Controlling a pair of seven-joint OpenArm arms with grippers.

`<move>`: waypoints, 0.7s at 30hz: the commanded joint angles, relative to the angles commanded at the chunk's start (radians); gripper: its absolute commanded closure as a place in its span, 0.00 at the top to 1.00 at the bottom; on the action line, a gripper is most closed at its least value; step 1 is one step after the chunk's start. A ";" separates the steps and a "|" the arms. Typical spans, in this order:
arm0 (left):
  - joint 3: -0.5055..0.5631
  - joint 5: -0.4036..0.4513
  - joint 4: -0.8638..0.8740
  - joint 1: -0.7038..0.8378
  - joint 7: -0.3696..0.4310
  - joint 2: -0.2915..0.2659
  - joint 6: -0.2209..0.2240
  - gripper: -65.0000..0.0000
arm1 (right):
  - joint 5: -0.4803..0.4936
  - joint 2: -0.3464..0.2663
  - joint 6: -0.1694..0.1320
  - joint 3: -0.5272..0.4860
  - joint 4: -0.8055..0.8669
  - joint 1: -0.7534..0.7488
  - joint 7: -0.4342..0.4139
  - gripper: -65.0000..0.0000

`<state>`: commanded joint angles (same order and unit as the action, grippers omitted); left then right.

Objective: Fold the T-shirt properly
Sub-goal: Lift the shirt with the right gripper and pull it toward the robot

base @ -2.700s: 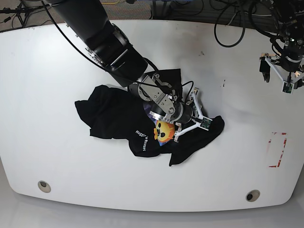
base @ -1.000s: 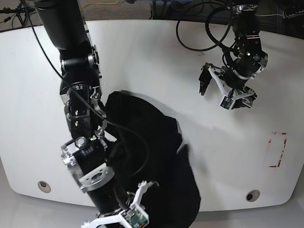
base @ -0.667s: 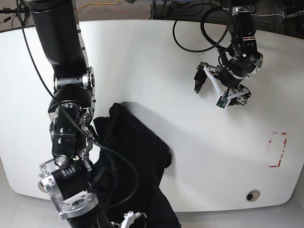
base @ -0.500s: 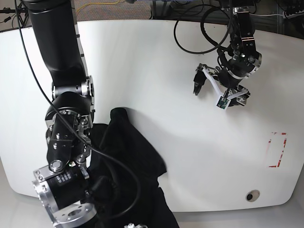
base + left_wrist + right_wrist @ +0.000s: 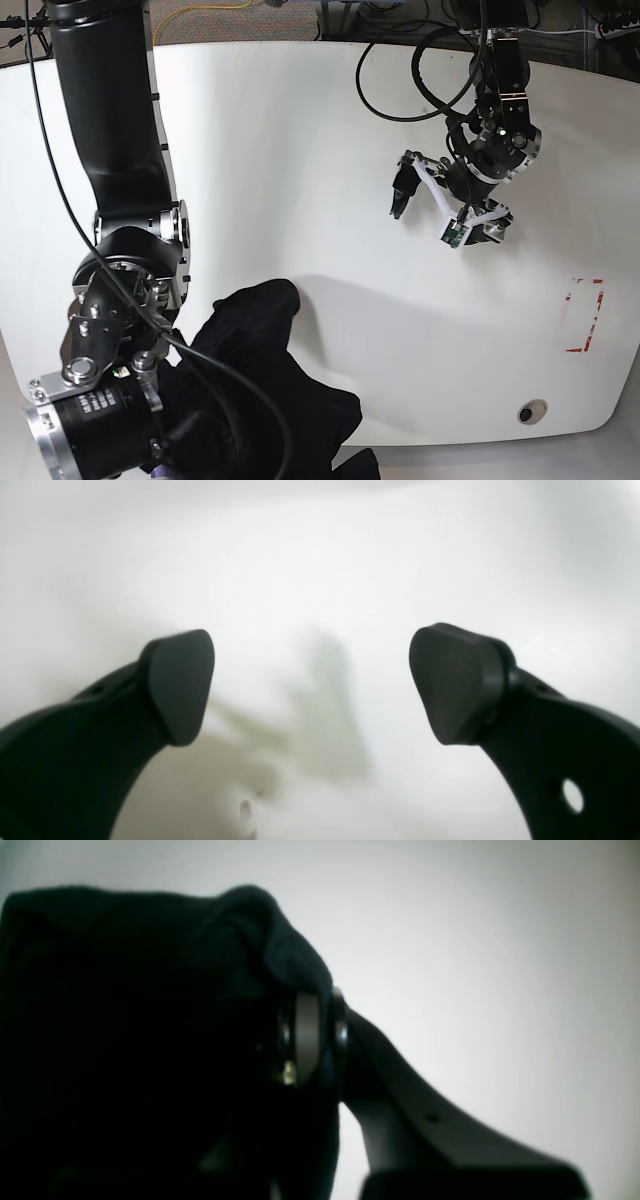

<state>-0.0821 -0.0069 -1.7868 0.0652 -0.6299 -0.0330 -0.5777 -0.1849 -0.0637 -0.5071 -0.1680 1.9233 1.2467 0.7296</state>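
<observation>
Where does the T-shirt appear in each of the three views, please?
Base: the T-shirt is bunched at lower left, beside the right arm.
Right wrist: fills the left half, draped over the fingers.
Left wrist: not in it.
Shared landmark: the white table.

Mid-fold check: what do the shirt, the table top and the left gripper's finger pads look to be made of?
T-shirt: soft matte black knit, probably cotton; it drapes and bunches. Table: smooth white, slightly glossy top, likely laminate or painted board; it carries soft shadows. Left gripper pads: matte black, rounded, probably moulded plastic or rubber.
</observation>
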 joint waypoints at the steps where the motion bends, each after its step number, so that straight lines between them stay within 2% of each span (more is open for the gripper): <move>1: 0.012 0.000 0.000 -0.005 0.000 -0.002 0.000 0.96 | 0.000 0.000 0.000 -0.012 -0.003 0.008 0.000 0.00; 5: 0.049 0.000 0.006 -0.012 0.000 -0.012 0.005 0.96 | 0.000 -0.003 0.005 -0.058 -0.005 0.020 0.000 0.00; 7: 0.058 0.002 0.020 -0.028 0.000 -0.028 0.032 0.96 | 0.000 -0.003 0.005 -0.071 -0.002 0.018 0.000 0.00; 11: 0.060 0.000 0.044 -0.040 0.002 -0.035 0.058 0.96 | -0.002 -0.002 0.005 -0.081 0.006 0.012 0.002 0.00; 21: 0.058 -0.002 0.071 -0.048 0.002 -0.040 0.060 0.96 | -0.002 0.000 0.005 -0.083 0.009 -0.002 0.026 0.00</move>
<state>-0.0238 -0.0084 -1.7162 0.0176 -0.6283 -0.0729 -0.5178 -0.1864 -0.0637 -0.5025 -0.2509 1.9325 1.2451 0.7557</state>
